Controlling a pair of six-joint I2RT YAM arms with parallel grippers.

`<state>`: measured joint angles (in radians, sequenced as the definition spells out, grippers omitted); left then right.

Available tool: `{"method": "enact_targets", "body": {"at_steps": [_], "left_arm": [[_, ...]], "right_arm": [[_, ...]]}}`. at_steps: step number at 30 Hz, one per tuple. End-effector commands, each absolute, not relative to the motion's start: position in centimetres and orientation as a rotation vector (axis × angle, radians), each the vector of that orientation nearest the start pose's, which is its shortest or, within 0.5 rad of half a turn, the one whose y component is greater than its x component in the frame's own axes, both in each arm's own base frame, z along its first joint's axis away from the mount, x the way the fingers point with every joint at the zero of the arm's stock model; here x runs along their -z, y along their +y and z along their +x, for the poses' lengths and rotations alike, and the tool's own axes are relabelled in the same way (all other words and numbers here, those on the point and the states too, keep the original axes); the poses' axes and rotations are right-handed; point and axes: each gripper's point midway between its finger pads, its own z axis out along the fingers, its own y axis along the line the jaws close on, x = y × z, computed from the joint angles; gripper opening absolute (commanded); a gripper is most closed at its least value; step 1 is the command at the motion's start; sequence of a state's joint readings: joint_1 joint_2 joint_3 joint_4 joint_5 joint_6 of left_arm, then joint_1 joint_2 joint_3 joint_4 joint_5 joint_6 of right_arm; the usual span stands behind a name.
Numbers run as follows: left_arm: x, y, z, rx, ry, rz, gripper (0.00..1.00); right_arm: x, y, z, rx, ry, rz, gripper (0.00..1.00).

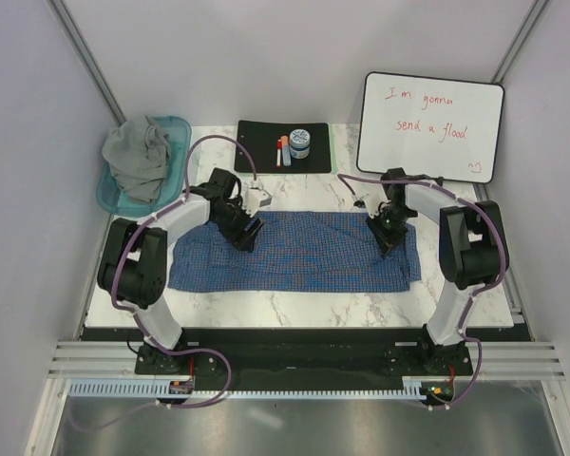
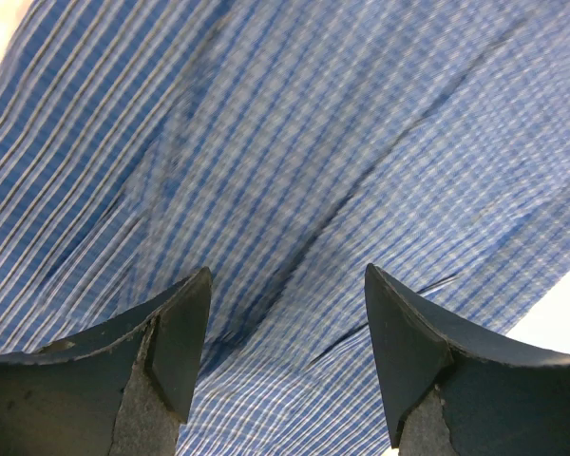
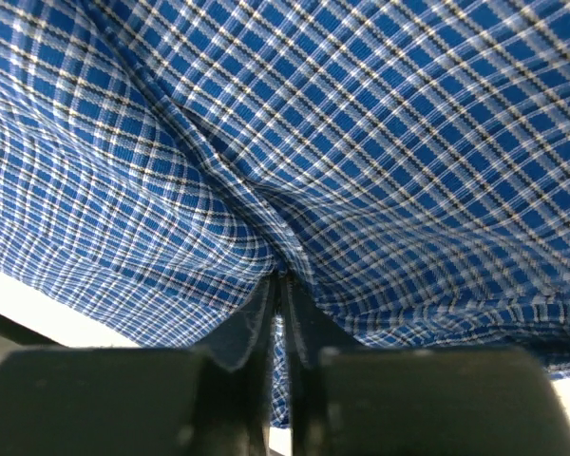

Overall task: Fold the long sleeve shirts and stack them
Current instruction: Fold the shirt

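Wrist views: right gripper (image 3: 278,285) pinches checked shirt (image 3: 380,142); left gripper (image 2: 287,272) spread, perhaps touching.

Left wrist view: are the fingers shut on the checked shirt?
No, the left fingers stand wide apart, and only flat checked shirt shows in the gap between them.

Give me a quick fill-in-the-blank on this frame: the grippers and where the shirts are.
1. The left gripper is ____, just over the blue checked shirt.
2. The right gripper is ____ on a pinch of that shirt.
3. The grey shirt lies in the teal tub at the table's far ____ corner.
Missing words: open; shut; left.
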<state>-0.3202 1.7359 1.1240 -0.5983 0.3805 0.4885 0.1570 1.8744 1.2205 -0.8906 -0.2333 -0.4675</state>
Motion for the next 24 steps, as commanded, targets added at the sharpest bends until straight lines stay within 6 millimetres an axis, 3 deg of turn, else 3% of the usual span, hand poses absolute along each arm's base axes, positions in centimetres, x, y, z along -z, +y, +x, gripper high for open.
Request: {"method": "enact_targets", "body": {"at_steps": [1,10,13,17,24], "left_arm": [[-3.8,-11.7,32.3,0.379,2.513,1.098,0.72],[-0.1,-4.5,28.8,0.227,2.697,1.107,0.70],[0.3,-3.5,27.8,0.227,2.723,1.098,0.69],[0.0,-5.4,26.5,0.368,2.722,1.095,0.68],[0.3,-11.4,23.6,0.397,2.639,1.442,0.67]], "right_arm": [[-0.2,6.1,32.0,-0.188,2.865,-0.962,0.17],[-0.9,10.2,34.3,-0.136,2.782,-1.052,0.24],[-0.3,10.7,35.1,-0.086,2.787,-1.073,0.24],[0.8,8.9,35.5,0.050,2.809,-1.098,0.24],[1.6,3.4,33.2,0.189,2.877,-1.093,0.25]]}}
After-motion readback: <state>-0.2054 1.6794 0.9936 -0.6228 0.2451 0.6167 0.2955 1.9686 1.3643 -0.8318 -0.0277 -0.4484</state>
